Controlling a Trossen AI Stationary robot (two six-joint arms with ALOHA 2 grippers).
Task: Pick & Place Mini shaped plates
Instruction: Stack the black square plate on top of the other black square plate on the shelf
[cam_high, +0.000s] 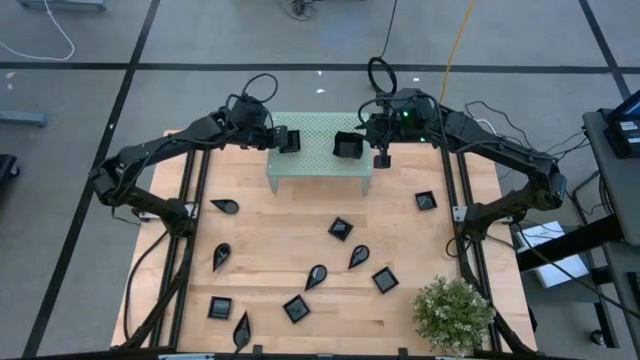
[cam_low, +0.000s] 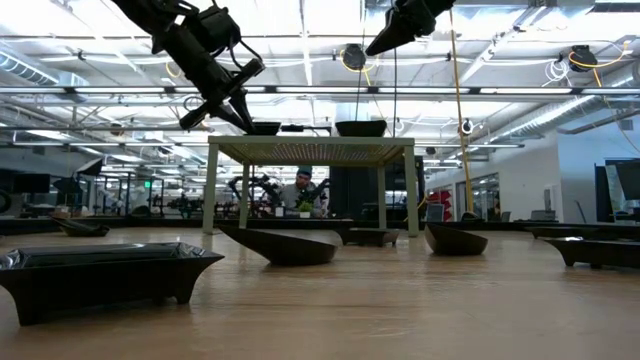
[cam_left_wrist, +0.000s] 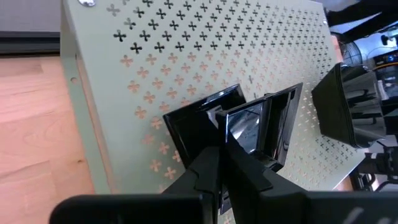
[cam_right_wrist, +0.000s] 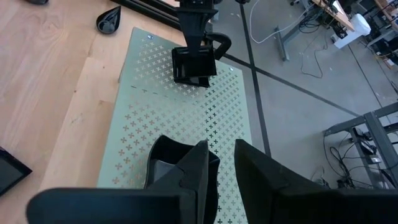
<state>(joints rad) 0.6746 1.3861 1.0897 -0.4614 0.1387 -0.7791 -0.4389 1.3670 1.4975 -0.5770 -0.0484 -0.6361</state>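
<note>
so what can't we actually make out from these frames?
- Left gripper: its fingers hide the near wall of the square plate; whether it rests on the stand is unclear.
- Right gripper: in the right wrist view the plate below it is cut by the picture's edge and covered by the fingers.
- Low view: the nearest plate blocks the table behind it.
- High view: the plant covers that table corner.

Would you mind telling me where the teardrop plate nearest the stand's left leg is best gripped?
Take the teardrop plate across its wide rounded end, coming straight down from above. It lies flat and alone on the wooden table, its thin raised rim suits a pinch, and the narrow tip offers less hold. This is a judgement from its shape.
</note>
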